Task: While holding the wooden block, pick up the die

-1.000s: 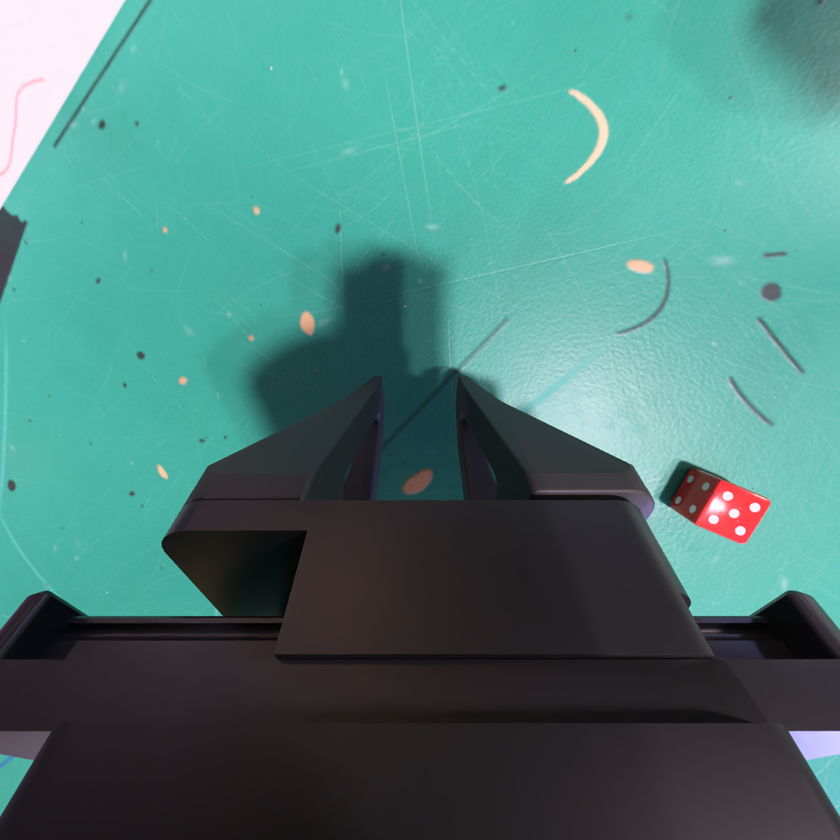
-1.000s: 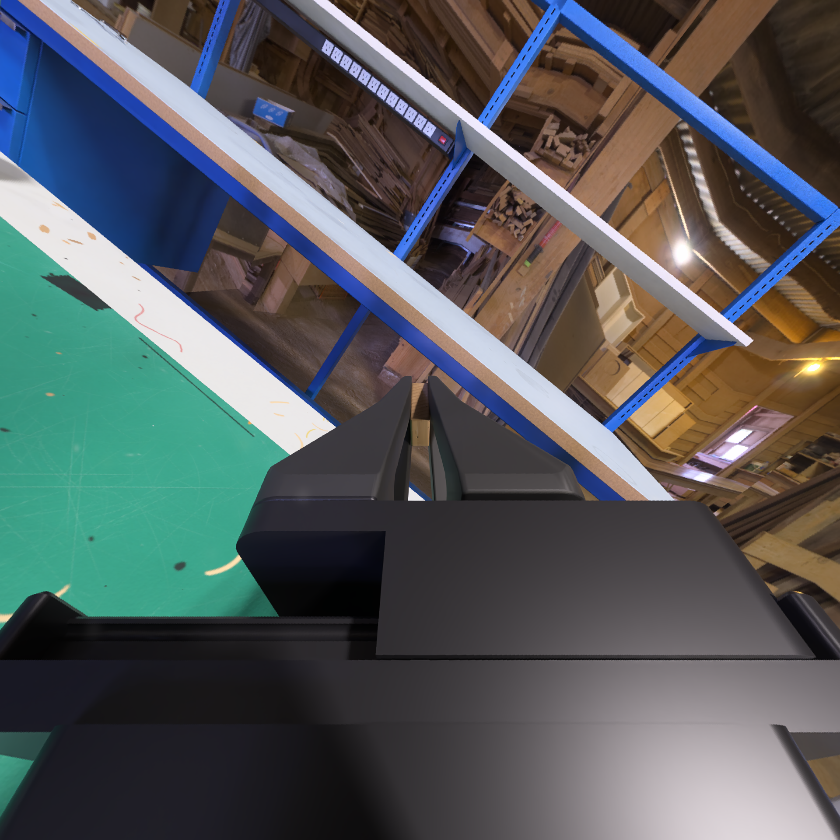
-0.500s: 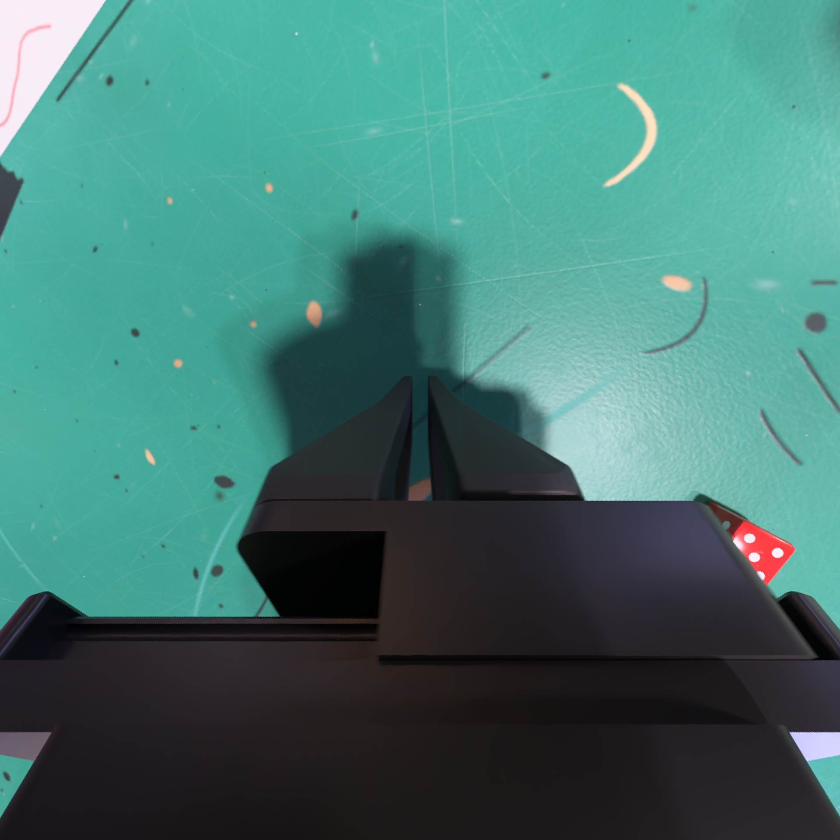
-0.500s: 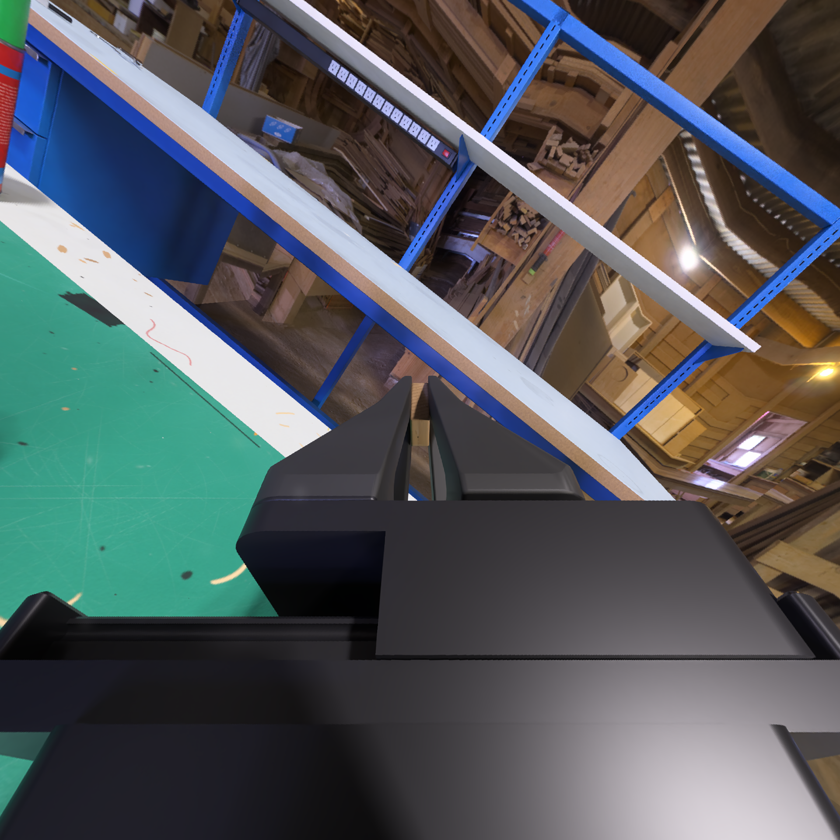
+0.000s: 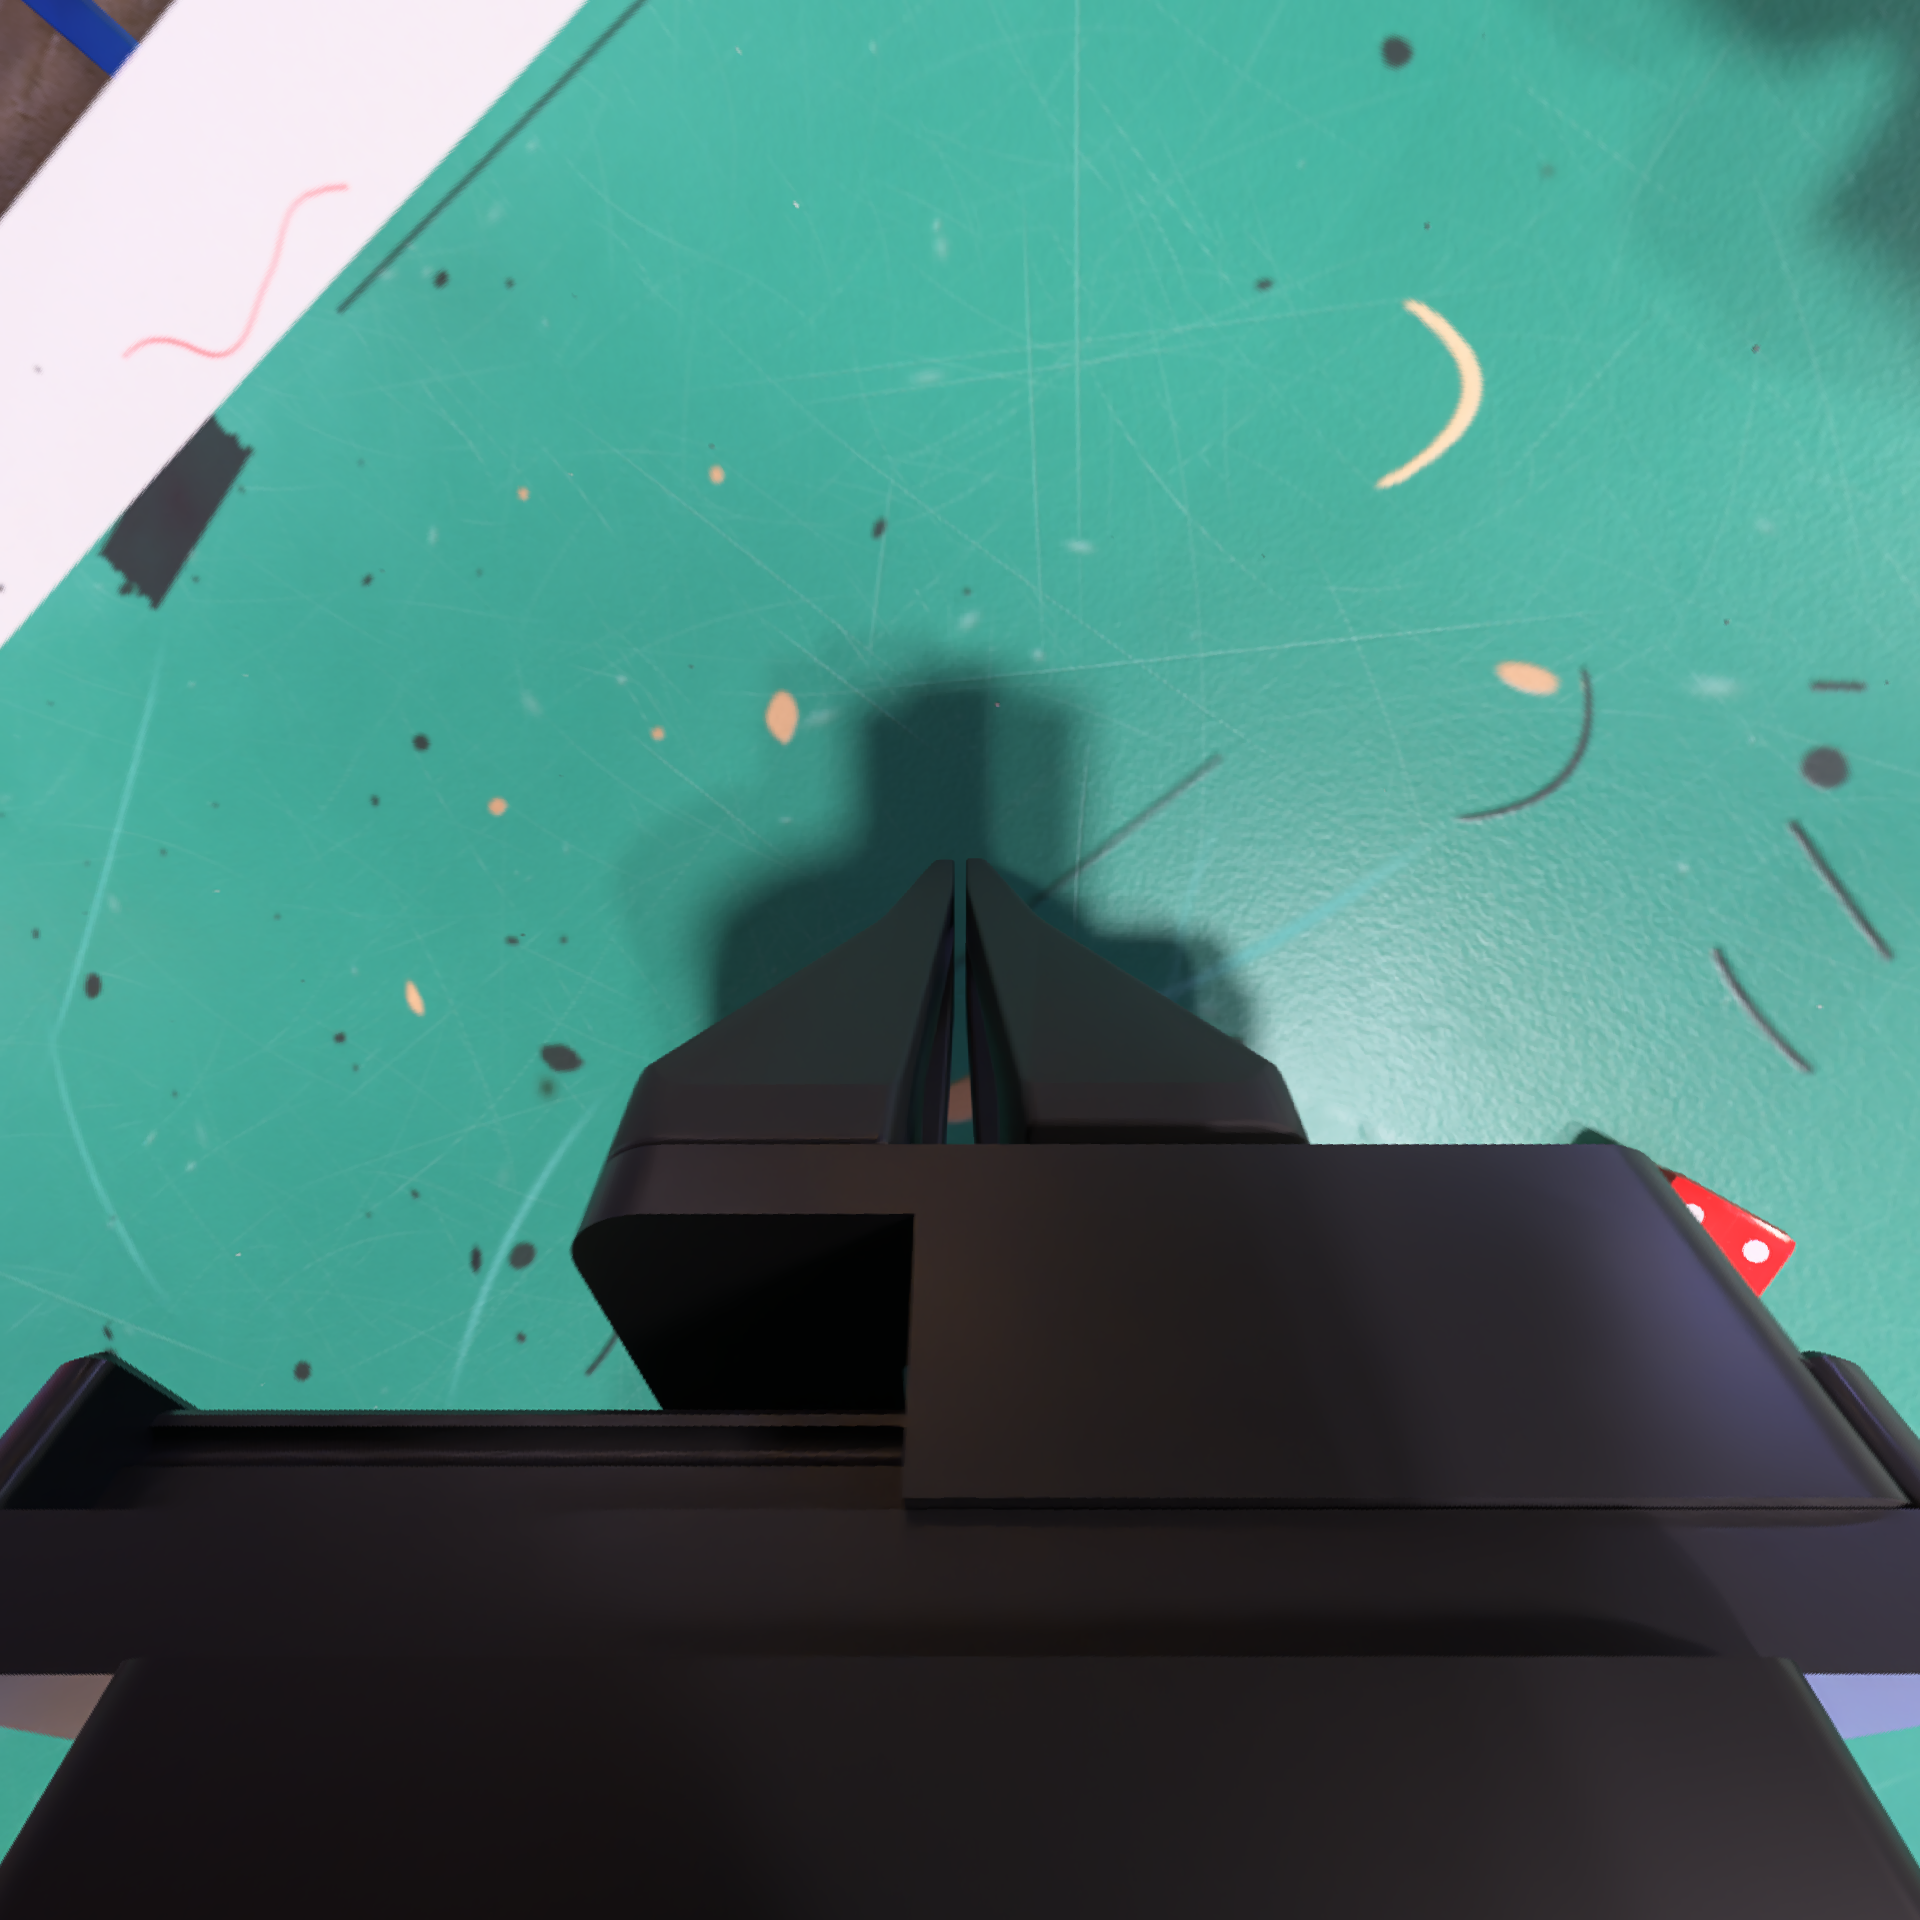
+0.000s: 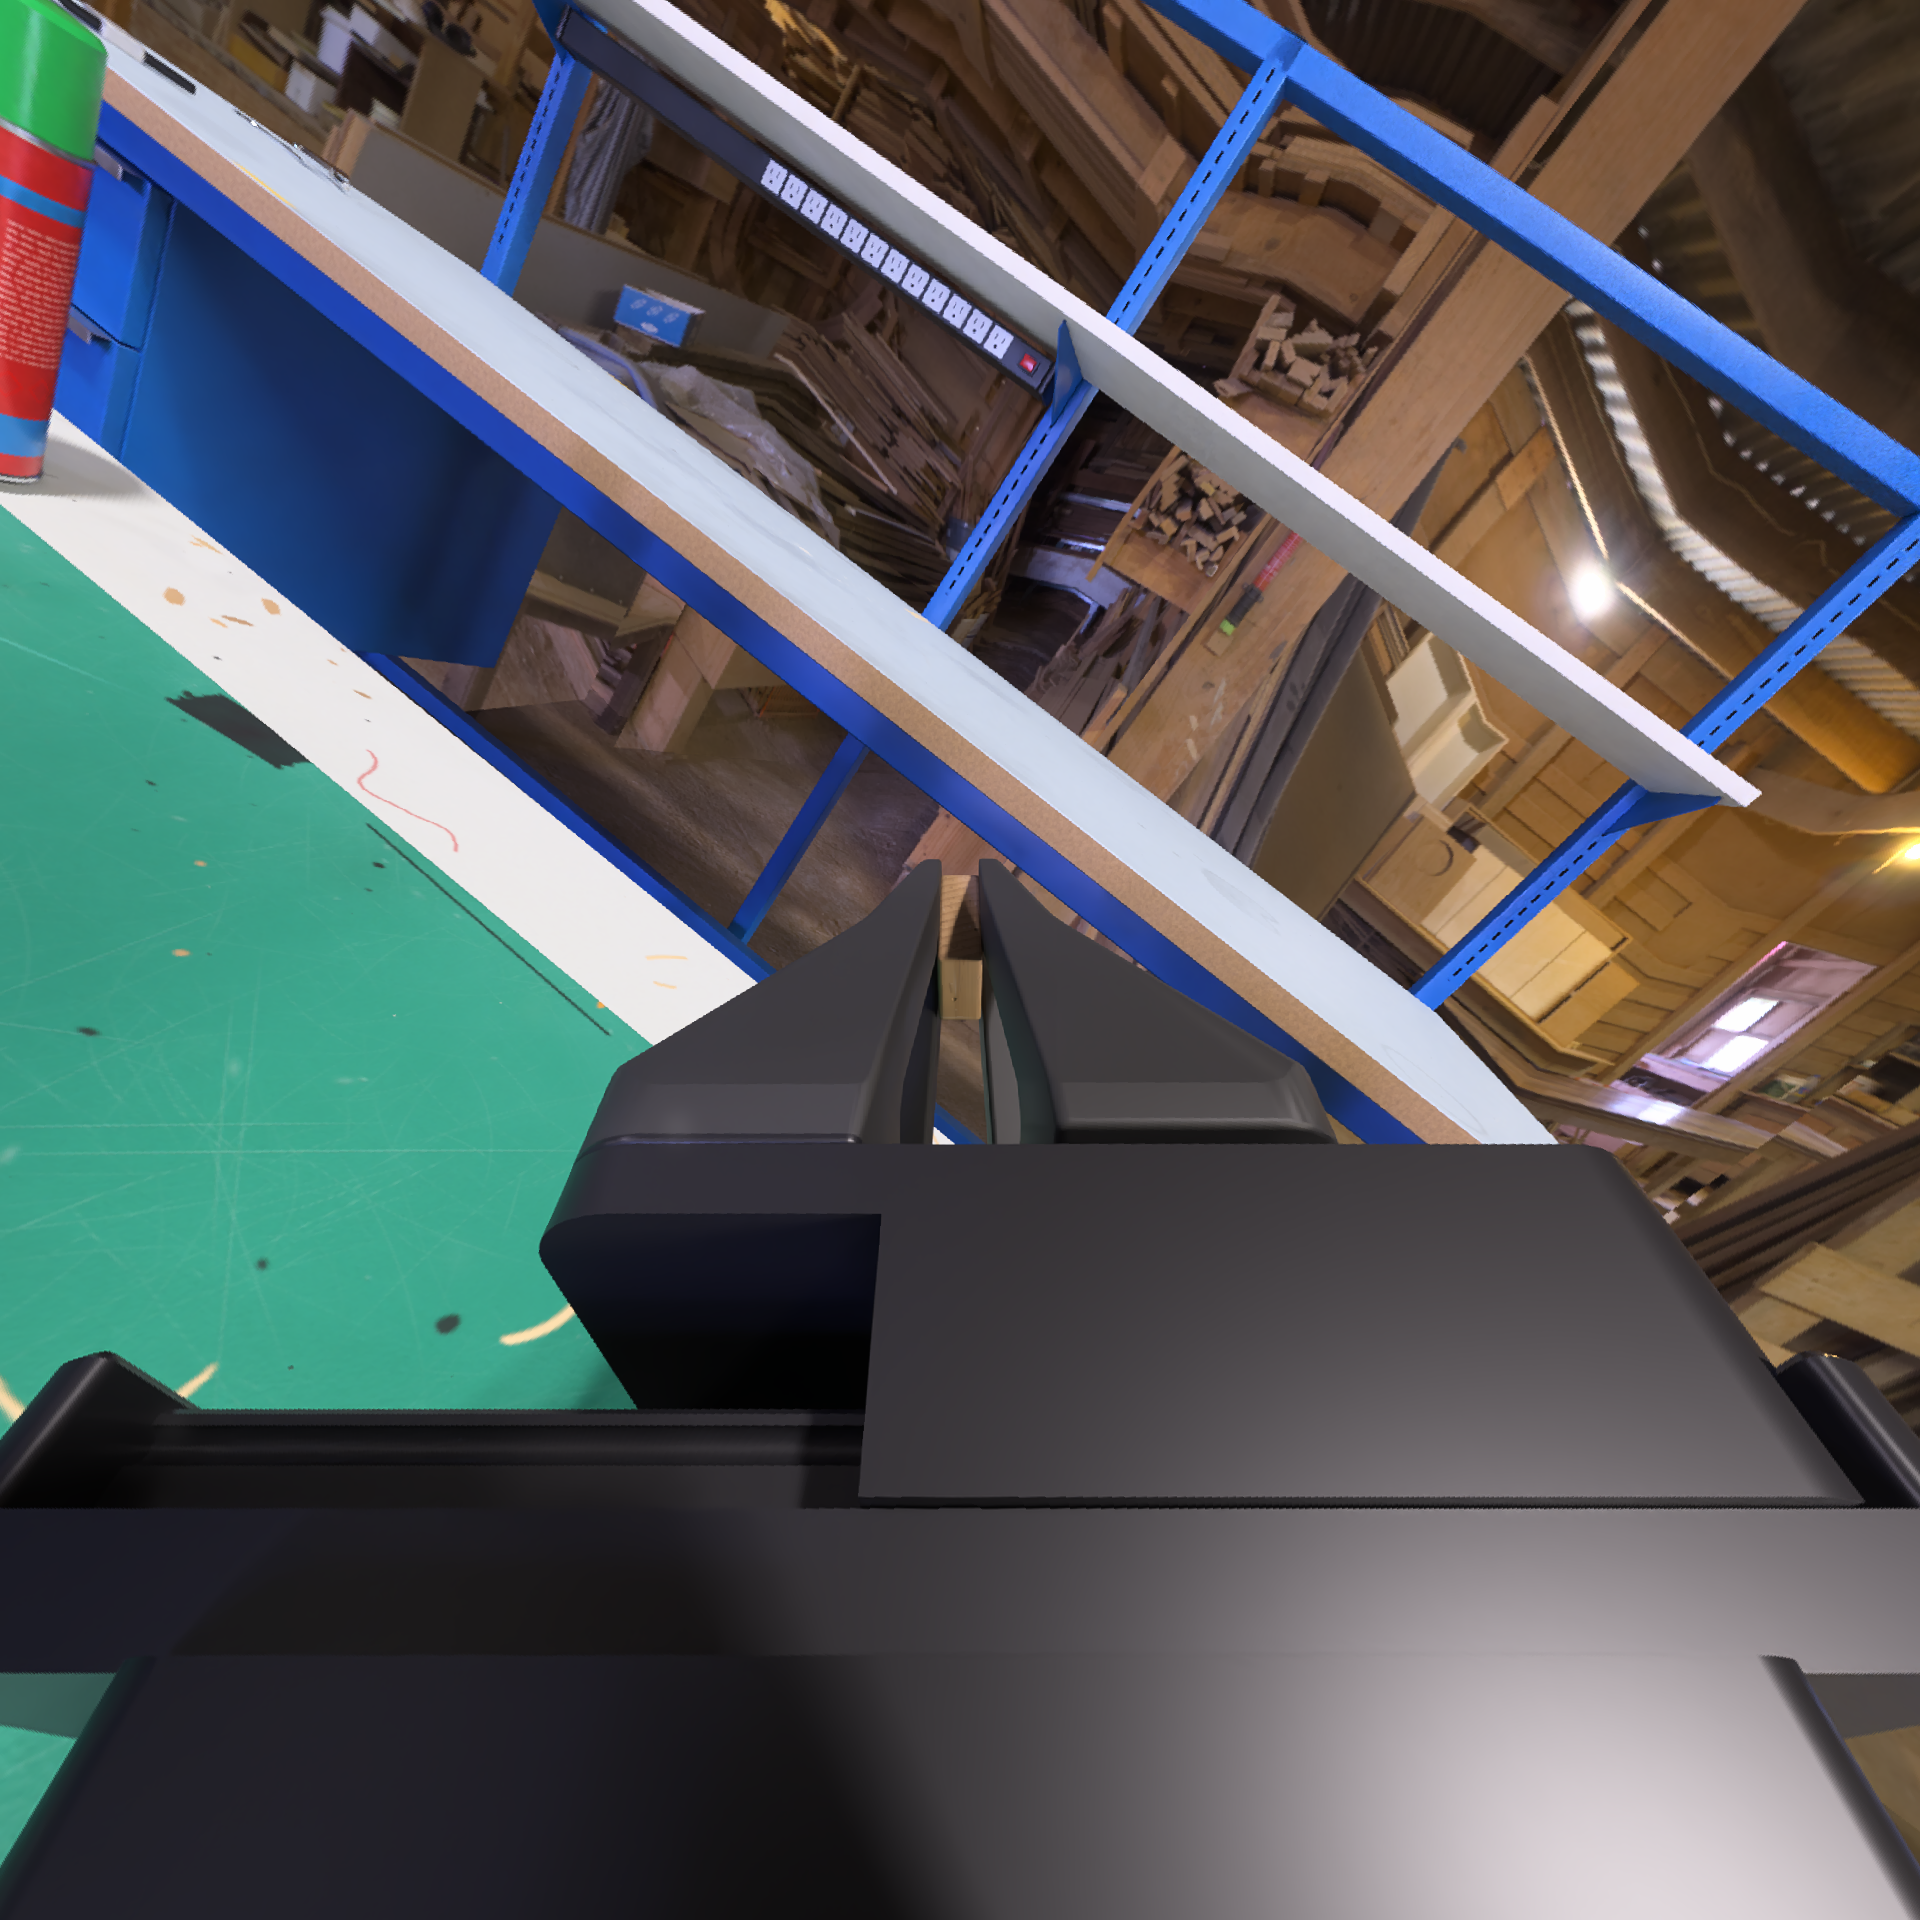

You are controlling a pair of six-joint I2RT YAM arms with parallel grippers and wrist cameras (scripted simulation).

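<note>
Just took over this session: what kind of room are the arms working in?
Probably a woodworking shop: stacked lumber behind a blue-framed workbench with a shelf, and a scratched green cutting mat under the arms.

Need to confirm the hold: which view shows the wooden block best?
The right wrist view: the wooden block sits pinched between the right pincer fingers, only a pale sliver showing. The left wrist view shows none of it.

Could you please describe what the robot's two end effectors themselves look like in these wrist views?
The left end effector and the right end effector look alike: matte black, two wedge-shaped tapering fingers mounted on a broad flat body with a horizontal slide rail. No cables or markings show.
</note>
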